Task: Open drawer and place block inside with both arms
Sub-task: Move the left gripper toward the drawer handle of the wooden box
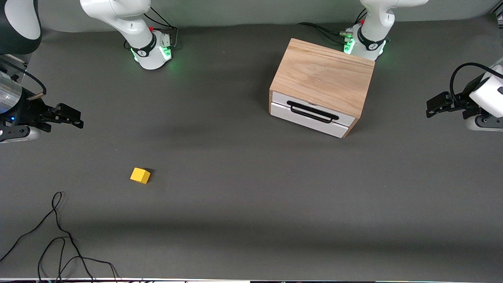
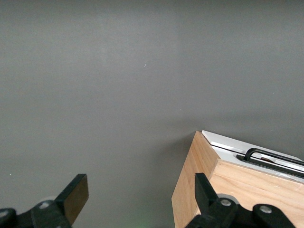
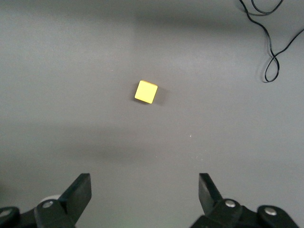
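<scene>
The light-wood cabinet [image 1: 322,74] stands near the left arm's base. Its drawer [image 1: 308,118] is shut, with a white front and a black bar handle [image 1: 312,112]. The yellow block [image 1: 140,175] lies on the grey table toward the right arm's end. My right gripper [image 1: 72,118] hovers open and empty over the table at that end; its wrist view shows the block [image 3: 146,91] apart from the gripper [image 3: 145,192]. My left gripper [image 1: 432,108] hovers open and empty over the table at the left arm's end, apart from the cabinet. In the left wrist view the cabinet's corner [image 2: 228,190] shows behind one finger.
A loose black cable [image 1: 59,232] lies on the table nearer to the front camera than the block, at the right arm's end; it also shows in the right wrist view [image 3: 273,47]. The grey table [image 1: 243,188] spreads between the block and the cabinet.
</scene>
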